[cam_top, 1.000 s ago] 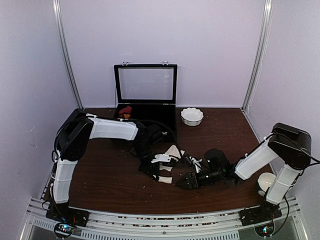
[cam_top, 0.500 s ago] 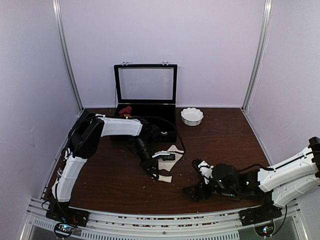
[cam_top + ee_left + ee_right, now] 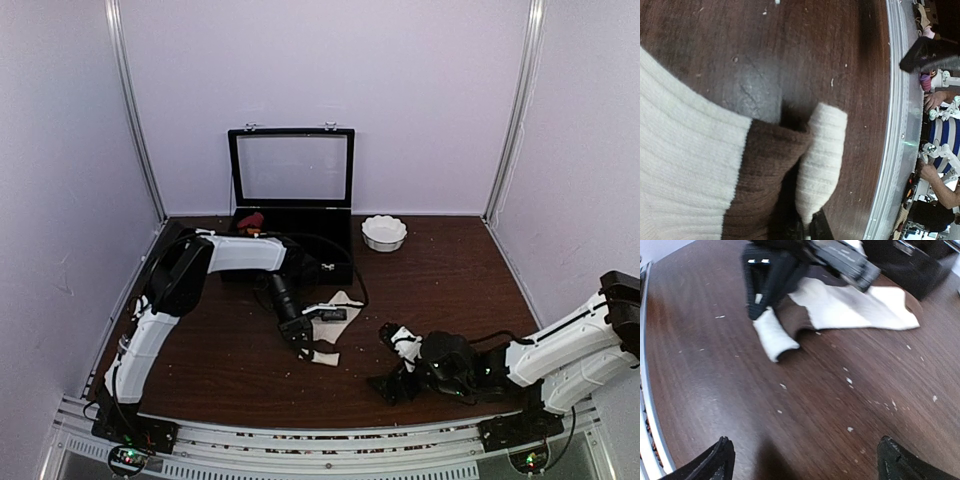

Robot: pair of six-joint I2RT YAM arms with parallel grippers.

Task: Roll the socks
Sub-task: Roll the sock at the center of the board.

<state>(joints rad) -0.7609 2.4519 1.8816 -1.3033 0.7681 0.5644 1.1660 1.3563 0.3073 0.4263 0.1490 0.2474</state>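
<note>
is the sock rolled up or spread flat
Mostly spread: the cream and brown sock lies flat on the table, only one end curled over in the shut left gripper.

From overhead I get soft, even light. The lilac walls [image 3: 60,150] read bright, while the dark brown wooden table [image 3: 470,270] stays dim with only faint shadows. At 12 o'clock the glass lid of the black case [image 3: 292,167] mirrors the pale wall. On my left wrist view the cream-and-brown ribbed sock [image 3: 685,150] is sharp, a dull sheen lies at 11 o'clock, and the silver metal rail [image 3: 892,125] at 3 o'clock glares and bows. My right wrist view is smeared, worst toward 12 o'clock.
</note>
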